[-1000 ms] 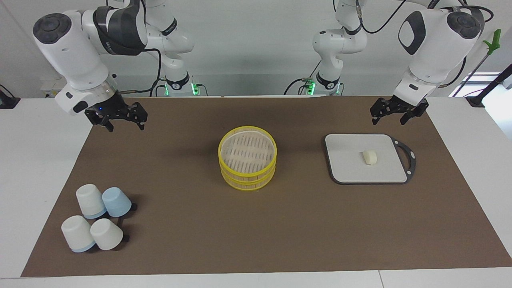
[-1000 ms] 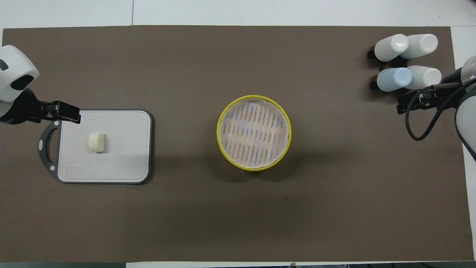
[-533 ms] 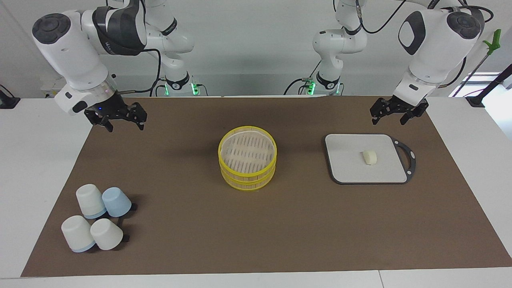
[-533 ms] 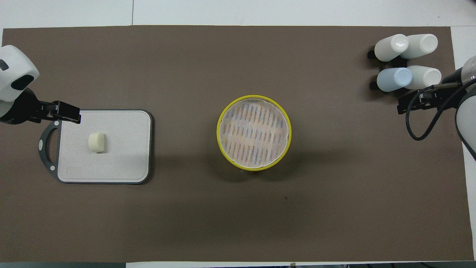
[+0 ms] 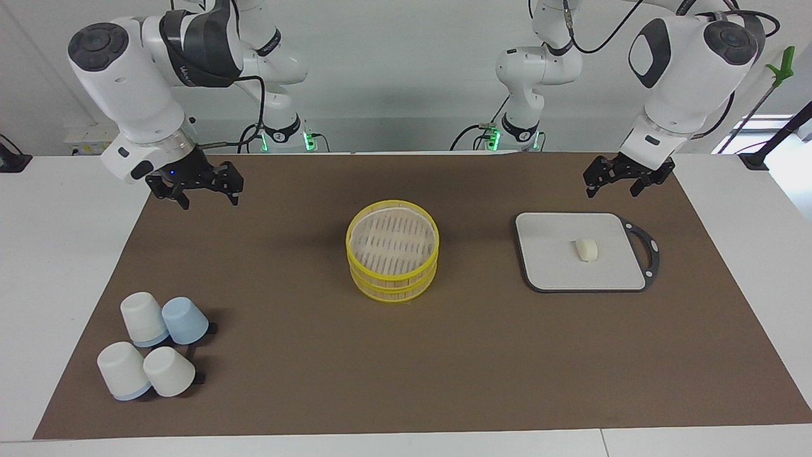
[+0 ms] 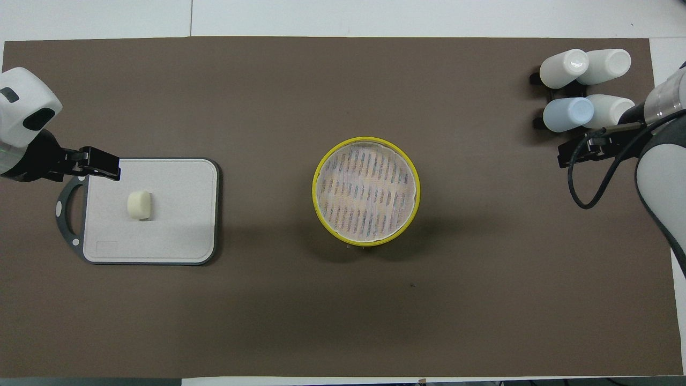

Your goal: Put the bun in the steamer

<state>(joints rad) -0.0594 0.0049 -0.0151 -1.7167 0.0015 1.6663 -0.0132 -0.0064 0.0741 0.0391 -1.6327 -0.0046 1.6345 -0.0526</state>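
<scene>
Facing view: right claw [image 5: 202,190] has shifted a bit toward the steamer [image 5: 392,251], left claw [image 5: 623,178] barely moved; both spread, empty, hanging over the desk [image 5: 304,355]. Bun [image 5: 586,249] untouched on grey board [image 5: 545,266].

Overhead: same, right claw [image 6: 581,153] edged inward near cups [image 6: 584,88]. I'd say approach only just starting.

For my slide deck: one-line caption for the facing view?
Bun on grey board, empty steamer mid-table, both grippers raised and open.
</scene>
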